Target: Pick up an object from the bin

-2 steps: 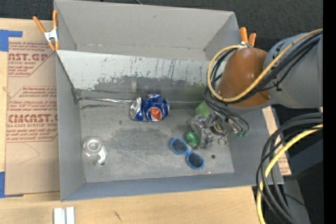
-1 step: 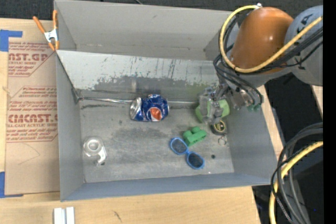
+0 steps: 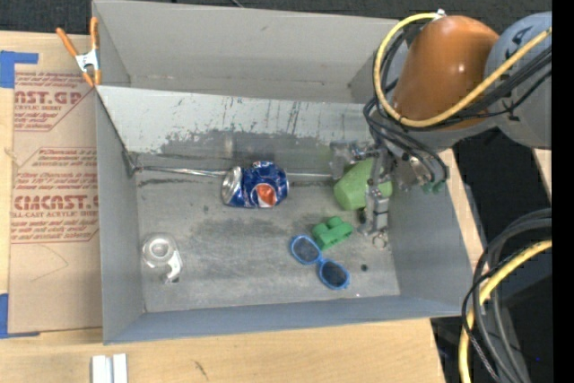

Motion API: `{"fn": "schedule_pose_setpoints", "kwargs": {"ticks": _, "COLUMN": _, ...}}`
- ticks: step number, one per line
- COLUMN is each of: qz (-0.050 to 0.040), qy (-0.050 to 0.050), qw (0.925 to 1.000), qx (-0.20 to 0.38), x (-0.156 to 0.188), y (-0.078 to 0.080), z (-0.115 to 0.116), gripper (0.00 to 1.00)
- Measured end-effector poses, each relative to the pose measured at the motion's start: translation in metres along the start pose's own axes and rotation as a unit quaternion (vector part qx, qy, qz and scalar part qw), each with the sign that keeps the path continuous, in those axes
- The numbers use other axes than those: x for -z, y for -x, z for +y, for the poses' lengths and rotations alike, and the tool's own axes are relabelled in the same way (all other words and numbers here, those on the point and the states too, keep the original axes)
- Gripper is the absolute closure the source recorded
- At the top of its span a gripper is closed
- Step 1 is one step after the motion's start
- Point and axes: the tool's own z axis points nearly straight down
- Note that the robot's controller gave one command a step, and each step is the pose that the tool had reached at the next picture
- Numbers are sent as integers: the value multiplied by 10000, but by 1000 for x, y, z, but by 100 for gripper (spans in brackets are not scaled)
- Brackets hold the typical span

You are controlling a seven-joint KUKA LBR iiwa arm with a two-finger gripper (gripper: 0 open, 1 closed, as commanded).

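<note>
My gripper [image 3: 380, 236] hangs at the bin's right side, its tip low near the floor. A light green rounded lump [image 3: 351, 187] sits right against its left side, higher than the tip; whether it is gripped I cannot tell. A small darker green block [image 3: 332, 231] lies just left of the tip. Blue sunglasses [image 3: 320, 261] lie in front of that block.
A crushed blue can [image 3: 256, 186] lies in the middle of the bin. A clear plastic piece [image 3: 162, 255] rests near the front left corner. The arm with its orange cover and yellow cables comes in over the bin's right wall.
</note>
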Motion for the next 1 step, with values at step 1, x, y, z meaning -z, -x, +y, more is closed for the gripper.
{"fn": "schedule_pose_setpoints", "kwargs": {"ticks": 1, "qz": 44, "qy": 17, "qw": 9951, "qx": 989, "x": -117, "y": -35, "z": 0, "gripper": 0}}
